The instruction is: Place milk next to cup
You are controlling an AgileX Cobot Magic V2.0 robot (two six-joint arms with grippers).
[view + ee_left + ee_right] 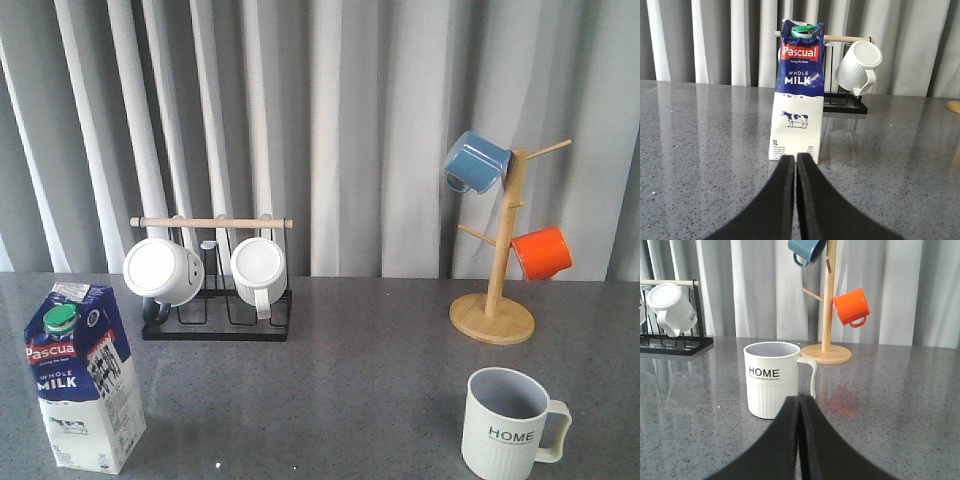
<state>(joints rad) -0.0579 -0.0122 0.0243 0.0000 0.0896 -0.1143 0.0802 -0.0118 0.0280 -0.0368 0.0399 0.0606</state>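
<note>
The milk (pixel 85 380) is a tall blue and white carton with a green cap, upright at the front left of the grey table. It also shows in the left wrist view (pixel 797 95), just beyond my left gripper (pixel 795 158), which is shut and empty. The cup (pixel 508 423) is an off-white ribbed mug marked "HOME", upright at the front right with its handle to the right. It also shows in the right wrist view (pixel 773 379), just beyond my right gripper (pixel 800 397), which is shut and empty. Neither gripper shows in the front view.
A black wire rack (pixel 215 300) with a wooden bar holds two white mugs (pixel 165 270) at the back left. A wooden mug tree (pixel 492 300) at the back right carries a blue mug (pixel 475 162) and an orange mug (pixel 541 252). Grey curtains hang behind.
</note>
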